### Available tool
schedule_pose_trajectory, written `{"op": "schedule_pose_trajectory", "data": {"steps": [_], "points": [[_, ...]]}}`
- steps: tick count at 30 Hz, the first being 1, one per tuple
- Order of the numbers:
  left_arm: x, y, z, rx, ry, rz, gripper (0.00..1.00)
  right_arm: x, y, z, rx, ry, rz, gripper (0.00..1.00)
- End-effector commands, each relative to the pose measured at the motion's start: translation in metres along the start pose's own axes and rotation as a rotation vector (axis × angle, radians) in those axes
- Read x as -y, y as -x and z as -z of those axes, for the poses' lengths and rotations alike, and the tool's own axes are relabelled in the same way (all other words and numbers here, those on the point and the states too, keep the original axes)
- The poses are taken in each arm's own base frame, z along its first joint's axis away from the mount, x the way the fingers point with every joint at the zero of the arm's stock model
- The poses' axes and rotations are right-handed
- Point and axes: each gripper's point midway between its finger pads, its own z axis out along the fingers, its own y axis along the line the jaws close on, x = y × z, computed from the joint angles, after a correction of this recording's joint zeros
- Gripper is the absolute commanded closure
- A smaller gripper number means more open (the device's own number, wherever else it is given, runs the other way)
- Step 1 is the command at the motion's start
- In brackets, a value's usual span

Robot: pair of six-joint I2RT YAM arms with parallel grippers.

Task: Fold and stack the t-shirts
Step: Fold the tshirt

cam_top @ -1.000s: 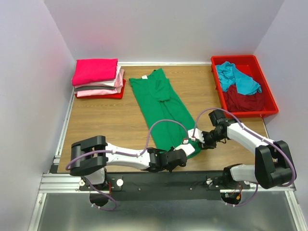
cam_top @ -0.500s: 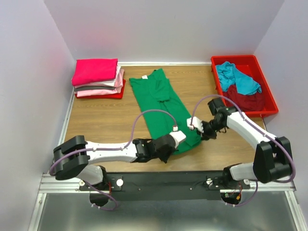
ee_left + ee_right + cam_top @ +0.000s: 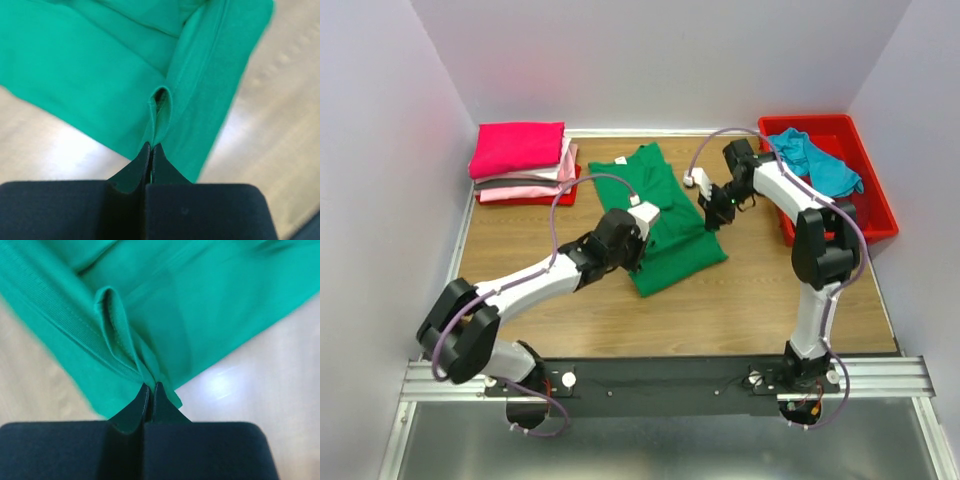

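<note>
T-shirts show in three places from above. At the far left corner of the bench (image 3: 770,290) sits one folded stack, with a hot pink tee (image 3: 517,147) on top, light pink (image 3: 520,190) under it and a red layer (image 3: 545,200) at the bottom; how many pieces lie between I cannot tell. One green t-shirt (image 3: 665,175) lies in the middle of the bench, running from the back toward the front, with its near end doubled over onto itself. At the right, one red bin (image 3: 810,121) holds a teal tee (image 3: 815,160) and a dark red one (image 3: 858,207) partly behind the arm. Two arms reach in. The left pincer (image 3: 650,213) is at the green shirt's left edge and the right pincer (image 3: 710,210) at its right edge, but the overhead view is too small to show their grip. The wrist cameras show it. The left pincer (image 3: 151,150) is pressed together on a small raised pleat of the green hem (image 3: 100,65), with pale bench (image 3: 280,100) beside the cloth. The right pincer (image 3: 151,389) is likewise clamped on a pinched ridge of stitched green hem (image 3: 210,305), with bench (image 3: 260,370) showing on both sides. Neither wrist view takes in the stack or the bin.
</note>
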Motion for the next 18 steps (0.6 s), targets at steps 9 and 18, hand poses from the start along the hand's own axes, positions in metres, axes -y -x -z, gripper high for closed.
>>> {"op": "schedule_pose_trajectory", "data": {"steps": [9, 18], "points": [[-0.086, 0.035, -0.045, -0.017, 0.07, 0.003, 1.0, 0.095, 0.046, -0.033, 0.073, -0.096, -0.175, 0.99], [-0.107, 0.037, -0.059, -0.038, 0.094, -0.002, 1.0, 0.114, 0.059, -0.04, 0.108, -0.143, -0.212, 1.0]]}}
